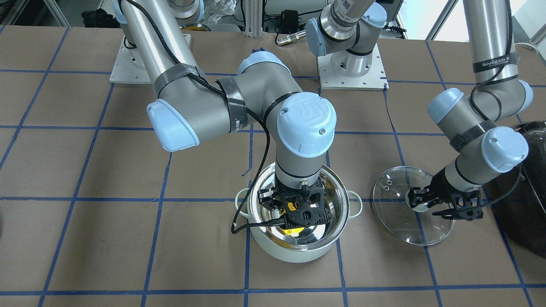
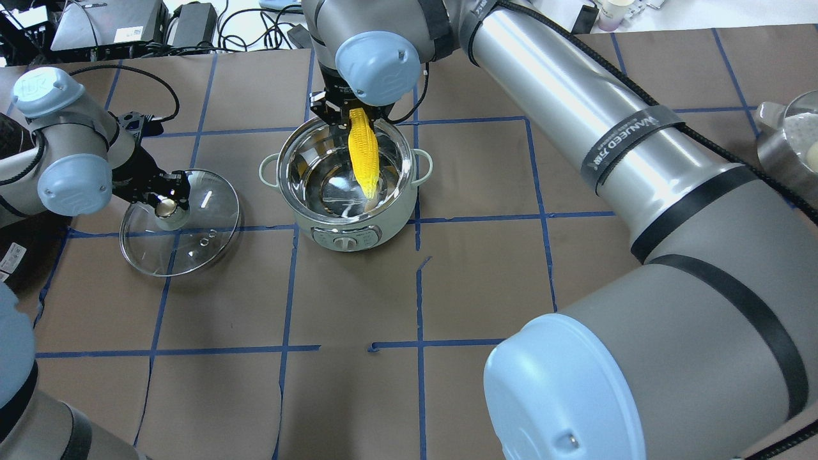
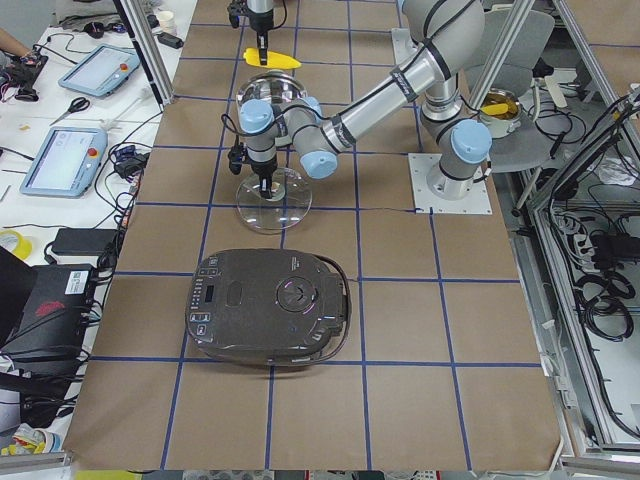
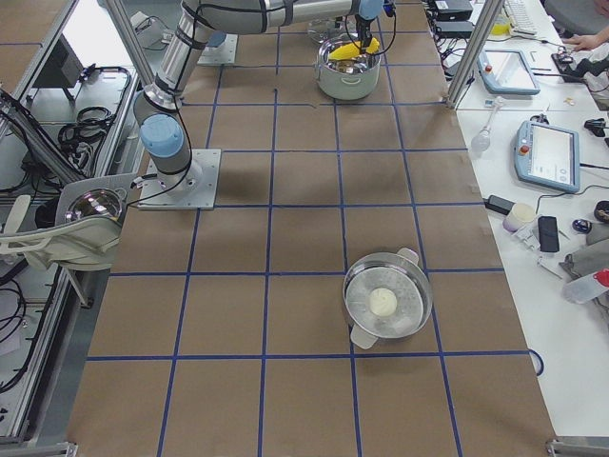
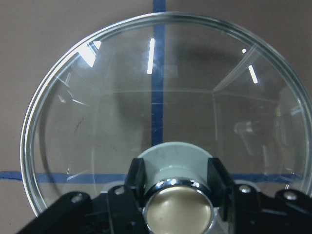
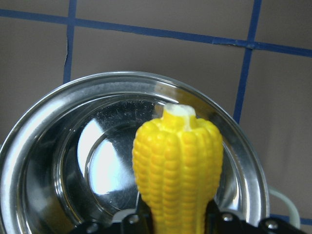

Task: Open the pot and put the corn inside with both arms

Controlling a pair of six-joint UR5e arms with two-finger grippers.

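Note:
The mint-green pot [image 2: 358,233] stands open in the table's middle, its steel inside showing [image 1: 332,213]. My right gripper [image 2: 351,115] is shut on the yellow corn [image 2: 363,150], which hangs tip-down over the pot's inside; the corn also fills the right wrist view [image 6: 178,165] above the pot's rim [image 6: 58,105]. The glass lid [image 2: 204,243] lies flat on the table to the left of the pot. My left gripper [image 2: 167,203] is shut on the lid's brass knob [image 5: 178,209], with the lid [image 5: 97,122] resting on the table.
A large black appliance [image 3: 270,305] sits beyond the lid on my left side, close to the left arm [image 1: 486,128]. A steel steamer pot with a white bun [image 4: 385,303] stands far off on the right.

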